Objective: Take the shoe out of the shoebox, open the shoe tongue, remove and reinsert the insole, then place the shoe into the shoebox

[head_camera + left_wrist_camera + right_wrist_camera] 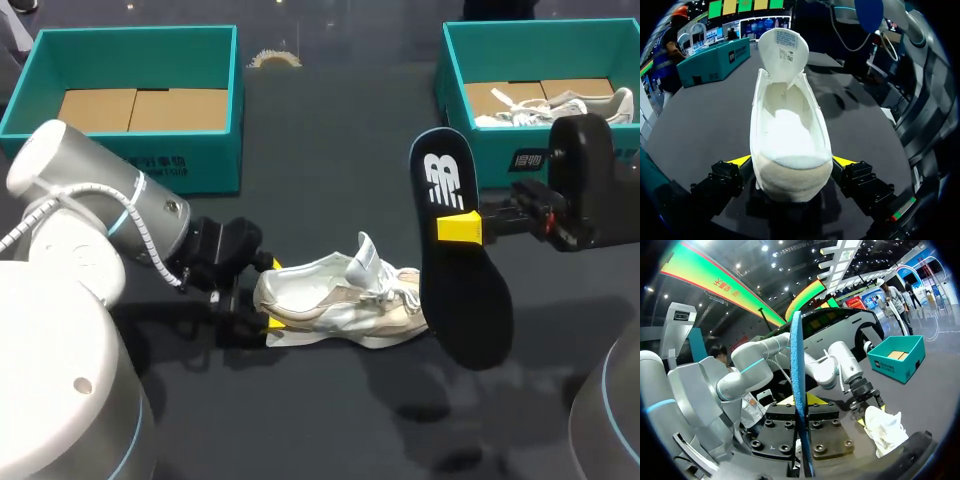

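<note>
Looking down from the head view, the left gripper (264, 300) is clamped on the heel of a white and cream lace-up shoe (345, 300). The shoe lies on the dark table (330, 420) with its toe toward the right arm and its white tongue (364, 256) lifted. The right gripper (459, 228) pinches a long dark insole with a white logo (462, 290), held up on end near the shoe's toe. A teal cardboard shoebox (140, 165) sits at the far left with only its brown floor showing. A second teal shoebox (460, 95) at the far right holds another white shoe (560, 105).

From the left wrist view, the shoe (790, 130) sits between the yellow tips, which press the heel from both sides. The tongue (783, 47) stands upright ahead and the inside is bare. The insole (869, 12) hangs beyond the toe.

From the right wrist view, the insole (797, 385) shows edge-on as a thin blue strip, squeezed between the two fingers of the right gripper (800, 401). Ahead, the left gripper (866, 396) holds the shoe (882, 427).
</note>
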Tool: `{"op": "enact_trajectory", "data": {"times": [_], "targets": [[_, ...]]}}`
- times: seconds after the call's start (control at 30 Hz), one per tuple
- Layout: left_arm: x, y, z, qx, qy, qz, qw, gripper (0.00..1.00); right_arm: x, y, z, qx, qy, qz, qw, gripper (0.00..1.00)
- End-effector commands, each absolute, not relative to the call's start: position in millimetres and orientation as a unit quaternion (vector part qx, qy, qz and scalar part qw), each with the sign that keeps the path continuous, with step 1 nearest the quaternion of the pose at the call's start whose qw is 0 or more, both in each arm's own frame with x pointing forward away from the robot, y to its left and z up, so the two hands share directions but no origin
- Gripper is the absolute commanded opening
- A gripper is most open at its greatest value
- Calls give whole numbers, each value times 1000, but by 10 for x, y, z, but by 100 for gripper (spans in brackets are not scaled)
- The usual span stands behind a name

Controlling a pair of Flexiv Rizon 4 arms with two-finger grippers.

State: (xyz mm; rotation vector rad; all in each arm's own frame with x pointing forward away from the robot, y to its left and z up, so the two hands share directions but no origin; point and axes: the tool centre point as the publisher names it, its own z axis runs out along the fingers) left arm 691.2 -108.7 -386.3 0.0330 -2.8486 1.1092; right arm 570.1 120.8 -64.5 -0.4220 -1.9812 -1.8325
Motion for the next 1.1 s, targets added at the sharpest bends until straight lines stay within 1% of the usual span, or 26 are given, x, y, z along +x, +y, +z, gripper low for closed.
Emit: {"op": "enact_trajectory", "data": {"times": [0.03,0.3,0.53,1.1], "targets": [[6881,-1088,-3822,9,-943,329,38,100,5682,1212,-645,-153,-711,-656,203,0],[6855,-1026,-3671,21,-973,228,32,100,5682,1212,-645,-153,-711,-656,203,0],[6906,-1044,-3639,25,-989,142,20,100,5682,1212,-645,-153,-711,-656,203,0],[6892,-1012,-3712,6,-999,36,27,100,5682,1212,-645,-153,-711,-656,203,0]]}}
